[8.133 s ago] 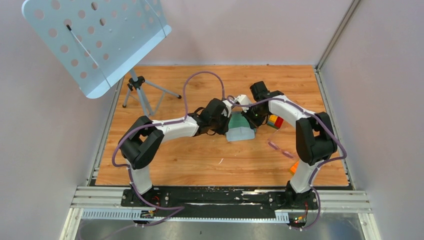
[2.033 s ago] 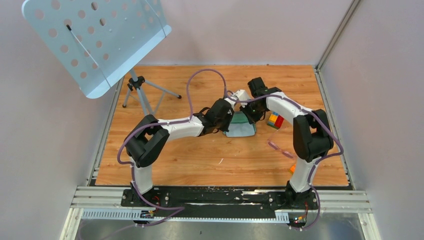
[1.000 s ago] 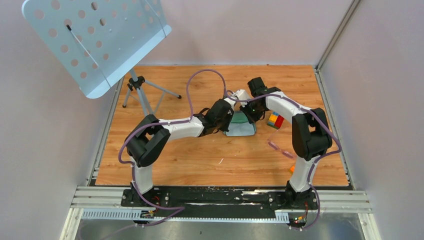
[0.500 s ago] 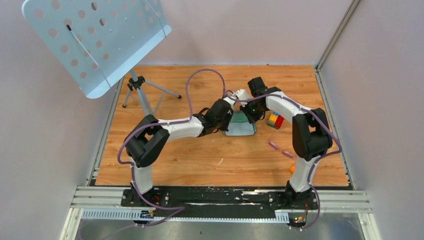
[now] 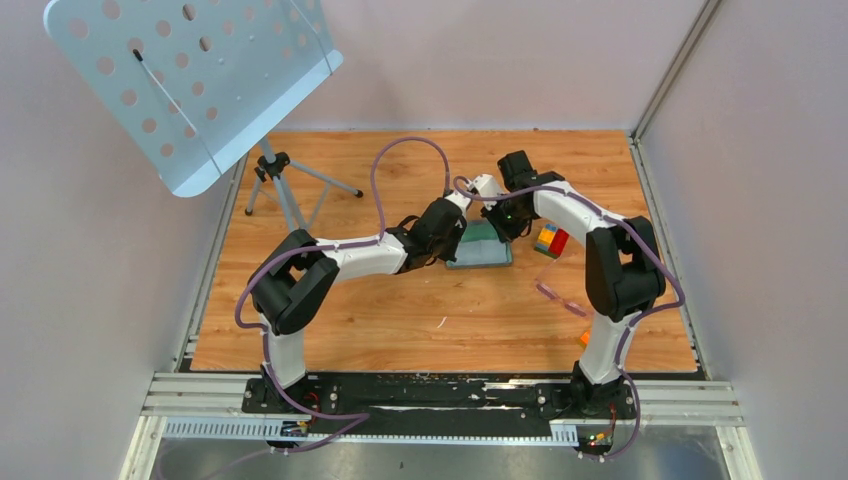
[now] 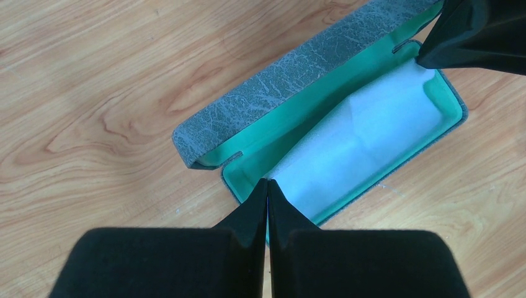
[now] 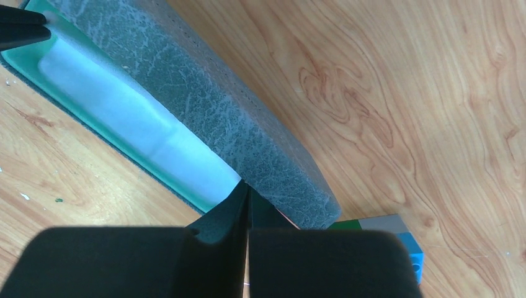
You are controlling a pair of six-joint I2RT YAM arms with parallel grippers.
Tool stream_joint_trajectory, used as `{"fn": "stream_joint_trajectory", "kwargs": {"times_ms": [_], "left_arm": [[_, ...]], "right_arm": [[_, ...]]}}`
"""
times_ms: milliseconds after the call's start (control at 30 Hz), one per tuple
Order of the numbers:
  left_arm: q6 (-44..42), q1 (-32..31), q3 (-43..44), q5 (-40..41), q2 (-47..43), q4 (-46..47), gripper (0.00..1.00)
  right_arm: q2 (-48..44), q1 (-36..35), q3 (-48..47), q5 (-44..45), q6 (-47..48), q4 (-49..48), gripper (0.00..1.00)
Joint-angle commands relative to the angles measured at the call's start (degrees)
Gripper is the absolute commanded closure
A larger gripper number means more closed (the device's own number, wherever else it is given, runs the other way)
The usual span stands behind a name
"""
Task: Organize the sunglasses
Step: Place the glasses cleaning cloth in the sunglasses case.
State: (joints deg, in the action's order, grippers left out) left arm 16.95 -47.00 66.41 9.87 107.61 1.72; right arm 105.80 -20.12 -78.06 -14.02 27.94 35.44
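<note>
The grey glasses case (image 5: 481,250) lies open mid-table, teal inside, with the pale cloth (image 6: 366,143) spread in its tray. My left gripper (image 6: 267,184) is shut, its tips over the near end of the tray, the cloth's corner pinched between them. My right gripper (image 7: 248,187) is shut too, its tips at the other end where the grey lid (image 7: 205,105) meets the tray. From above, the left gripper (image 5: 462,236) and right gripper (image 5: 498,226) flank the case. The purple-pink sunglasses (image 5: 560,297) lie apart on the wood, right of and nearer than the case.
A coloured block (image 5: 549,241) sits just right of the case, also seen as the block (image 7: 387,233). An orange object (image 5: 588,335) lies by the right arm's base. A perforated music stand (image 5: 190,80) on a tripod (image 5: 285,185) fills the back left. Walls enclose the table.
Eight seconds ago the cloth stuck out over the case's front; now it lies inside the tray. Over the last second both shut grippers have barely shifted at the case's ends.
</note>
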Motion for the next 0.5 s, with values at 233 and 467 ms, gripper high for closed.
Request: {"fn": "stream_joint_trajectory", "kwargs": {"times_ms": [233,467], "left_arm": [[0.34,0.25,1.04,1.15,1.47,0.17,0.89],[0.69,0.26,1.52,1.88,0.54,-1.25,0.73]], "right_arm": [[1.2,0.7,-0.98,0.02,-1.74,-0.11,0.98],[-0.48,0.7,-0.57,0.11,-2.83,-0.02,0.86]]}}
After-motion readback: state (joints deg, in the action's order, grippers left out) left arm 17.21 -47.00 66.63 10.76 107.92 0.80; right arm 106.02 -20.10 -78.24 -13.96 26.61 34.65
